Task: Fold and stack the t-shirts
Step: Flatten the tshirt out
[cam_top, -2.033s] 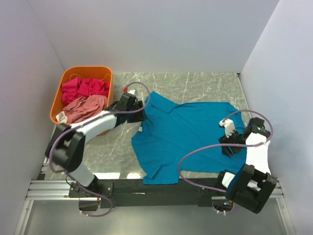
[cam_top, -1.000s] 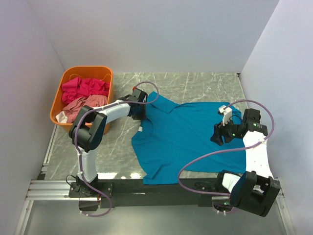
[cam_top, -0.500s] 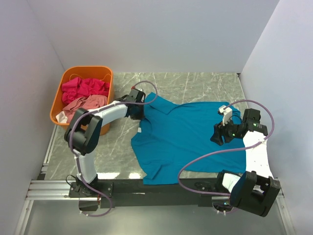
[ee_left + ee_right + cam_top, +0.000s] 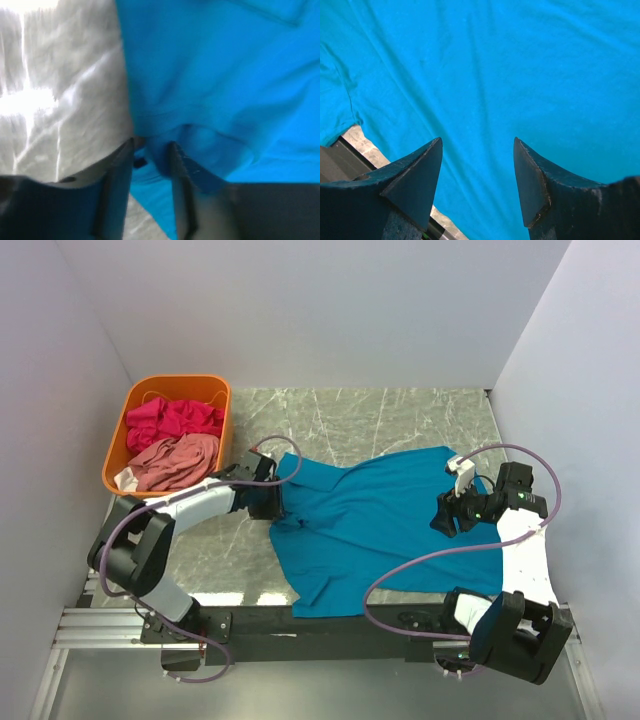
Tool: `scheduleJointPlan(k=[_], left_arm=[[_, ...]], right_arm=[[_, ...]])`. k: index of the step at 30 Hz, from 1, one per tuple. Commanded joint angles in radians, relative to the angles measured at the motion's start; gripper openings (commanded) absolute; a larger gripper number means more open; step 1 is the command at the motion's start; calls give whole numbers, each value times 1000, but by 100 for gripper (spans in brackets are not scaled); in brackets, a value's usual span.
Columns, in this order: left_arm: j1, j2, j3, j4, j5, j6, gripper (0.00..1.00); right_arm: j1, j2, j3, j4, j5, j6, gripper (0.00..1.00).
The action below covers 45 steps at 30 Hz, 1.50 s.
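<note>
A teal-blue t-shirt (image 4: 375, 510) lies spread and rumpled across the marble table. My left gripper (image 4: 270, 500) is at its left edge; in the left wrist view a bunched fold of the teal fabric (image 4: 210, 75) fills the narrow gap of this gripper (image 4: 150, 150), which is opening. My right gripper (image 4: 445, 515) hovers over the shirt's right part, and its dark fingers (image 4: 420, 175) stand wide apart over flat teal cloth (image 4: 495, 60), holding nothing. A magenta-pink t-shirt (image 4: 170, 420) and a dusty salmon-pink t-shirt (image 4: 175, 460) lie crumpled in the basket.
The orange plastic basket (image 4: 180, 380) stands at the back left, against the left wall. White walls close in the table on three sides. Bare marble (image 4: 400, 415) shows behind the shirt and at the near left (image 4: 225, 550). The black front rail (image 4: 330, 620) runs under the shirt's hem.
My left gripper has moved nearer and leftward, dragging the teal shirt's collar end with it; the cloth's back-left corner has shifted and wrinkled. The right arm has stayed still over the last second.
</note>
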Motion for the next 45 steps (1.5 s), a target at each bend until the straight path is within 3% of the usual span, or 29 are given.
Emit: scheduleJointPlan(k=[1,3,6,12,17,34,37,45], left_arm=[[-2,-75,-10,13,-15,-27,47],[4,-82,33,6,-72,-15,54],[38,-20,131,19,-69,2,56],[113,236,370,3,-38,10,50],[136,373,479,-39,-38,31,43],[167,453,489,-52,58,47,39],[167,448,489,-50,69,45,36],[167,412,500,-72,20,47,15]], right_arm=[[-4,0,9,11,-30,-17,66],[-4,0,5,14,-28,-18,66],[-4,5,9,10,-31,-20,66],[-4,2,6,13,-27,-18,66],[-7,7,3,13,-25,-25,66],[-14,19,8,8,-39,-29,66],[-18,23,8,3,-44,-34,66],[-24,31,14,-7,-54,-41,66]])
